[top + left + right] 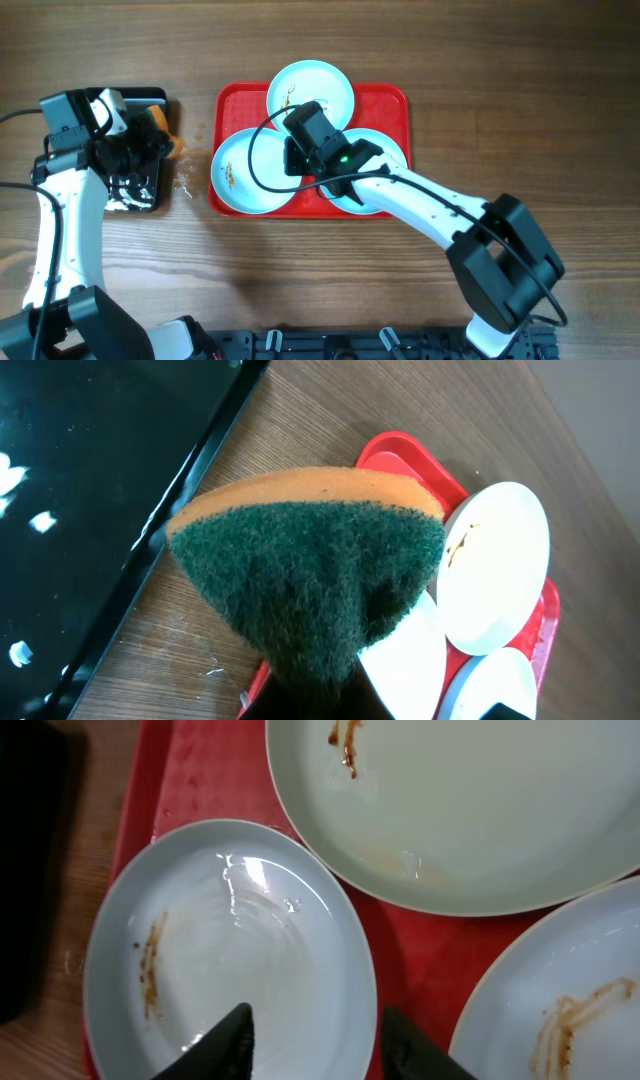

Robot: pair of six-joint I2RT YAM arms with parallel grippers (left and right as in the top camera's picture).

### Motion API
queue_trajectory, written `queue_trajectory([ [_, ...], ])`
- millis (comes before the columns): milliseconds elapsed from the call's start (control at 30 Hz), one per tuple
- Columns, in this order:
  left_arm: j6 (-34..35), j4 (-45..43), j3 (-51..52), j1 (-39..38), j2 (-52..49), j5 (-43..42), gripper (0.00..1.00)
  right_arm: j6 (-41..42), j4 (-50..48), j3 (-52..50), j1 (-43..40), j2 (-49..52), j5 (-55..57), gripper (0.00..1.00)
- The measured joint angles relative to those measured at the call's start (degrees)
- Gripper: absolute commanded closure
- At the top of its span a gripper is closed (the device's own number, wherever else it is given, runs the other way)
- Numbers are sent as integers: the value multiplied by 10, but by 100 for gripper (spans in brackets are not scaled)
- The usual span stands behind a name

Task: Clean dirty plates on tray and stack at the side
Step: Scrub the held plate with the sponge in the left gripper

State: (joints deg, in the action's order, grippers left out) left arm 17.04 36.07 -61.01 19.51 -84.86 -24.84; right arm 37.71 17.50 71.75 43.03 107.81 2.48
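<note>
Three pale plates lie on the red tray (pixel 390 100): a far plate (pixel 310 90), a left plate (pixel 245 170) and a right plate (pixel 388 145) partly hidden by my right arm. All have brown streaks. My right gripper (pixel 320 1040) is open just above the left plate (pixel 230 950), its fingers astride that plate's right rim; the far plate (pixel 480 810) and right plate (pixel 570 1000) lie beside it. My left gripper (pixel 330 695) is shut on an orange and green sponge (pixel 310 570), held left of the tray.
A black tray (pixel 135 190) with white flecks sits at the left under my left arm; it also shows in the left wrist view (pixel 90 480). Spilled water glints on the wooden table between it and the red tray.
</note>
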Motion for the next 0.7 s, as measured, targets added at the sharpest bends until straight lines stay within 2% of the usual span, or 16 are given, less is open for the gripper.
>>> queue_trajectory([
  [67, 0, 4, 0, -1, 0, 15, 96, -2, -6, 0, 0, 17, 2, 38],
  [100, 0, 9, 0, -1, 0, 23, 96, -4, -10, 0, 0, 27, 2, 37],
  [433, -30, 30, 0, -36, 0, 13, 96, -9, -34, 0, 0, 56, 1, 33],
  [533, -33, 30, 0, -64, 0, 14, 96, -9, -35, 0, 0, 56, 1, 38],
  [600, -34, 30, 0, -80, 0, 14, 96, -11, -35, 0, 0, 56, 1, 46],
  [700, -35, 32, 0, -90, -3, 14, 96, -14, -35, 0, 0, 58, 1, 64],
])
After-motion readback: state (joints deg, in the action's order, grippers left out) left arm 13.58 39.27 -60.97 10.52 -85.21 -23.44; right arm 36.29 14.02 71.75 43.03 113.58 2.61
